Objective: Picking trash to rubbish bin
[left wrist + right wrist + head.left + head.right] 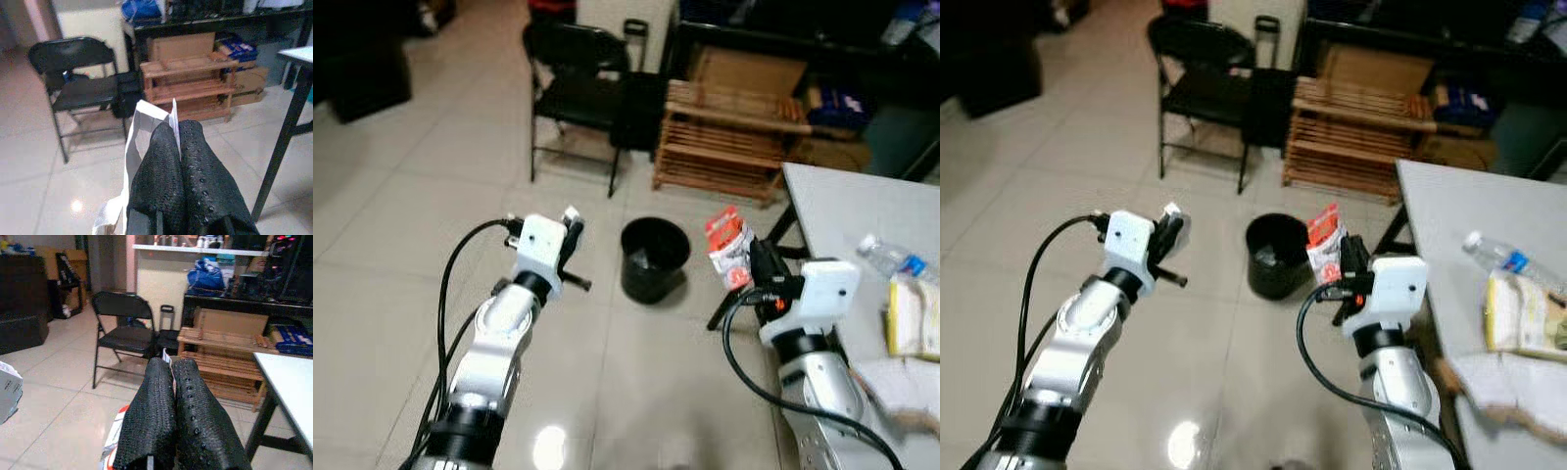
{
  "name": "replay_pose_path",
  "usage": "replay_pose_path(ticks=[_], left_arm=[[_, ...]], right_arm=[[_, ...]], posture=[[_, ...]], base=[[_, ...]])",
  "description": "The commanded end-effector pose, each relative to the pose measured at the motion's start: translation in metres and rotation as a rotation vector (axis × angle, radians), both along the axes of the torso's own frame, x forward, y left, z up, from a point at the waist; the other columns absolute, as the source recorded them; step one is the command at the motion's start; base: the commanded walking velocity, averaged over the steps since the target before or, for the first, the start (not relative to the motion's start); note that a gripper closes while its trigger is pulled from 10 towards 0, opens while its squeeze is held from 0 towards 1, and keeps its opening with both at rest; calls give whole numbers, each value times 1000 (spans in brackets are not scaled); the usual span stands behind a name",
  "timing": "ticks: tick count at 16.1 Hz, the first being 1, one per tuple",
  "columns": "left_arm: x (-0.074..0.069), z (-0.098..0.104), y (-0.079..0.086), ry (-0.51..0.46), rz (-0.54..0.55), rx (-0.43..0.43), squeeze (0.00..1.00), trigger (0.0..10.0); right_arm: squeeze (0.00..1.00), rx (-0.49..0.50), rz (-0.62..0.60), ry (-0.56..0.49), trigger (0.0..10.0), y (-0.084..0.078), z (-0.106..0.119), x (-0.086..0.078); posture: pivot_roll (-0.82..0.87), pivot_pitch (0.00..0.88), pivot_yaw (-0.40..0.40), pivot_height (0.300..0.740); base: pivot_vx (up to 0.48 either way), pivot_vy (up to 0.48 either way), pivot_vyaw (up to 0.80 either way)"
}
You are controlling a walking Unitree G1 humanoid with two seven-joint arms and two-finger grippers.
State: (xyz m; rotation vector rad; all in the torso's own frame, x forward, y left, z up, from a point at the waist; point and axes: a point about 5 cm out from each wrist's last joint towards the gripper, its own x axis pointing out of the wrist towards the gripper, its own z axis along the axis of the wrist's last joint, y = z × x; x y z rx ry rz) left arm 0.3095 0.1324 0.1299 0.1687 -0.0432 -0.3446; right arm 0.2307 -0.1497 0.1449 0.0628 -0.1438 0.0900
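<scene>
A black rubbish bin (654, 258) stands on the tiled floor ahead, between my two arms. My right gripper (754, 257) is shut on a red and white wrapper (728, 247), held in the air just right of the bin and above floor level. In the right wrist view the wrapper (116, 438) hangs beside the closed fingers (171, 421). My left gripper (572, 235) is shut on a white piece of paper trash (139, 147), raised to the left of the bin. The paper's edge (174, 120) pokes out between the left fingers.
A white table (862, 220) at right holds a plastic bottle (891, 258), a yellow packet (913, 315) and crumpled tissue (901, 387). Behind the bin stand a black folding chair (578, 88), a wooden rack (729, 137) and cardboard boxes (749, 69).
</scene>
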Motion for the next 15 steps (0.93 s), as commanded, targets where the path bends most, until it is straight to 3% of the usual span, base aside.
replay_pose_path(ticks=[1,4,11,15], left_arm=[[-3,7,-9,-5,-34,-16,0,10000],[-10,14,-1,-13,-35,-15,0,10000],[-33,-9,26,58,47,58,0,10000],[-29,-9,24,52,62,51,0,10000]], right_arm=[[0,-16,-25,9,10000,-8,-2,-2],[0,-23,-10,21,10000,-7,-5,-1],[0,-33,33,35,10000,-6,-9,6],[0,-34,48,30,10000,-3,-9,9]], posture=[[183,115,-77,740],[209,121,-88,740],[262,129,-120,740],[261,123,-124,740]], base=[[480,0,0],[370,0,0],[343,0,0],[325,0,0]])
